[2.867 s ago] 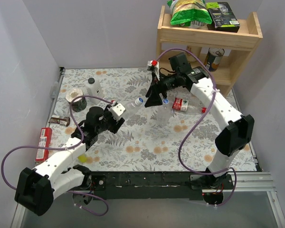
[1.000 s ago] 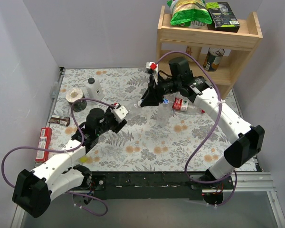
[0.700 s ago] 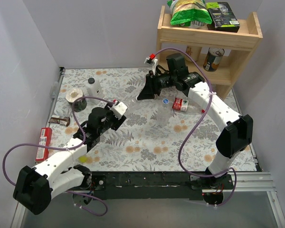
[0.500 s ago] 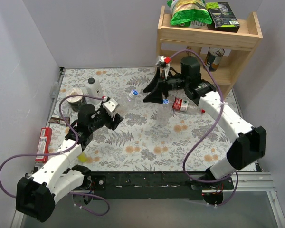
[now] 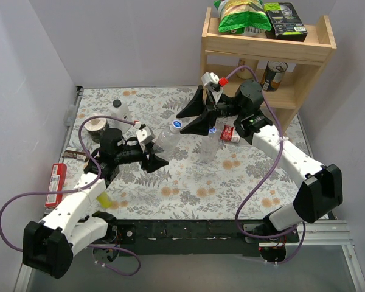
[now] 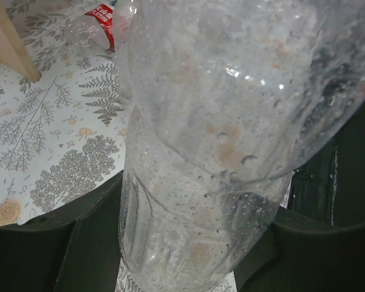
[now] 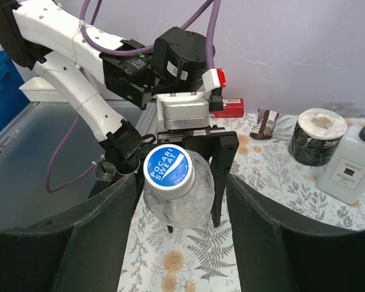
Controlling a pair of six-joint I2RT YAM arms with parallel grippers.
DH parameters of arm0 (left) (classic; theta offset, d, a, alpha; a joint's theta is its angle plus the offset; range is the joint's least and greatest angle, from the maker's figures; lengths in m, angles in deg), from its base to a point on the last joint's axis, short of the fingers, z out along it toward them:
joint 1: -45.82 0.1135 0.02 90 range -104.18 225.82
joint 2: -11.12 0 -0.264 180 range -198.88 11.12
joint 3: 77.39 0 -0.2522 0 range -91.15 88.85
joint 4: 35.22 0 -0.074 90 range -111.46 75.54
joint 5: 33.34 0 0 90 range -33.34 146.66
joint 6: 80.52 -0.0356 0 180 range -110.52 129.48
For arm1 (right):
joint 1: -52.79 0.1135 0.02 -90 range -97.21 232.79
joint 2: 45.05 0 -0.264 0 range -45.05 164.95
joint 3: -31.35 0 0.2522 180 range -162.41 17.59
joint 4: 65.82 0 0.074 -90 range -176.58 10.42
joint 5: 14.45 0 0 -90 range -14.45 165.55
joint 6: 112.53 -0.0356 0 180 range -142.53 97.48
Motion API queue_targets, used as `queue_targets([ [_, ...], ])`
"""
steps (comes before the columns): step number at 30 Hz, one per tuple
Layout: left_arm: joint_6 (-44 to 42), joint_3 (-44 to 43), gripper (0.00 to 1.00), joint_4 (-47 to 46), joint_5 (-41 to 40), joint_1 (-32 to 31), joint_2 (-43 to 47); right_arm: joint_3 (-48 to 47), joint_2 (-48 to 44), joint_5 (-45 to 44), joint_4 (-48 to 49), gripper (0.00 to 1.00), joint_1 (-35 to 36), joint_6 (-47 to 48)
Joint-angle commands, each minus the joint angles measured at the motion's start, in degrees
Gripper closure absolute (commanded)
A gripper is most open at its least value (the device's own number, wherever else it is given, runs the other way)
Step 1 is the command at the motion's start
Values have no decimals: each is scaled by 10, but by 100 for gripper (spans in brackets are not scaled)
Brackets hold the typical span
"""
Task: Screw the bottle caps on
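My left gripper (image 5: 155, 152) is shut on a clear bottle (image 5: 166, 139) and holds it tilted above the table, neck towards the right arm. A blue cap (image 5: 176, 125) sits on its neck. In the left wrist view the bottle (image 6: 194, 152) fills the space between the jaws of the left gripper (image 6: 194, 243). My right gripper (image 5: 193, 117) is open, its jaws either side of the cap without touching. In the right wrist view the cap (image 7: 168, 168) lies between my spread right gripper (image 7: 181, 201). A second bottle (image 5: 208, 148) stands with a blue cap (image 5: 212, 129). A red-labelled bottle (image 5: 231, 134) lies beside it. No red cap shows.
A wooden shelf (image 5: 261, 48) stands at the back right. A white bottle with a black cap (image 5: 118, 112) and a tape roll (image 5: 97, 125) stand at the back left. A snack bar (image 5: 76, 155), a red packet (image 5: 58, 182) and a yellow bottle (image 5: 103, 199) lie at the left.
Both arms drew apart, the left pulling the bottle leftward. Now the left arm has brought the bottle back to the right and the right gripper, open, faces its cap.
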Motion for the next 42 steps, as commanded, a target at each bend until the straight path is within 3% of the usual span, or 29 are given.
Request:
queue_targets([
  [1,2,-26,100,1,37,2,-1,-14,10,0,75,33,15,-47],
  [10,-3,-28,100,-1,40,2,-10,-41,38,-10,83,42,33,-81],
  [18,-9,-21,100,-15,25,0,-16,-51,48,-30,56,65,36,-90],
  [20,-6,-13,100,-31,-10,-11,-10,-50,39,-61,25,77,40,-63],
  [23,-6,19,100,-111,-177,-68,19,-55,29,-116,-32,90,47,-20],
  [25,-18,33,100,-140,-327,-133,18,-53,19,-154,-66,95,49,0],
  [28,-30,32,100,-183,-424,-185,-13,-49,11,-194,-108,99,54,20],
  [32,-26,26,100,-220,-455,-219,-40,-54,6,-241,-157,99,62,62],
  [42,-15,42,100,-184,-487,-222,-21,-55,-2,-313,-216,99,63,90],
])
